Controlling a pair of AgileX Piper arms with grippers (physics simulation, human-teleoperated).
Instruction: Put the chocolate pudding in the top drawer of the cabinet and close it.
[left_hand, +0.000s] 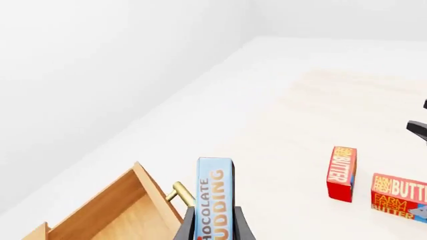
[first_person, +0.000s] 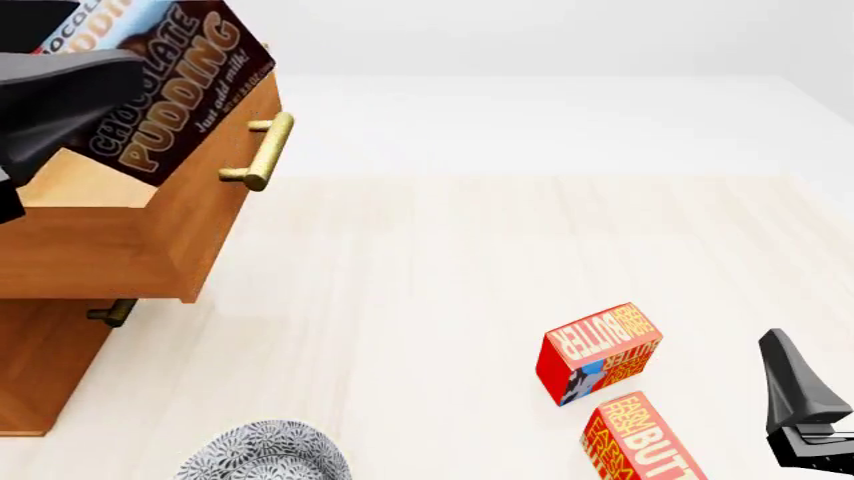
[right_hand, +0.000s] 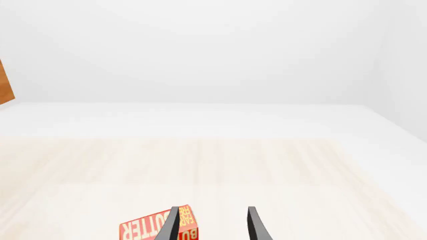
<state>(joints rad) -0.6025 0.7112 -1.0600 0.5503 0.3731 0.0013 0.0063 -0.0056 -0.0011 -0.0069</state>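
Observation:
My left gripper (left_hand: 215, 229) is shut on the chocolate pudding (left_hand: 213, 187), a box with a light-blue band and a brown face. In the front view the pudding (first_person: 167, 90) hangs tilted in the air, over the front edge of the top drawer (first_person: 160, 245). That drawer is pulled out of the cabinet (first_person: 34, 370), its wooden inside (left_hand: 113, 212) bare where it shows. Its brass handle (first_person: 260, 150) is just beside the box. Over at the near right, my right gripper (right_hand: 213, 227) is open and holds nothing.
Two red butter boxes (first_person: 601, 350) (first_person: 641, 440) lie near the right gripper (first_person: 801, 400). A grey patterned dish (first_person: 260, 455) sits at the table's front edge. The lower drawer's handle (first_person: 114, 312) sticks out under the open drawer.

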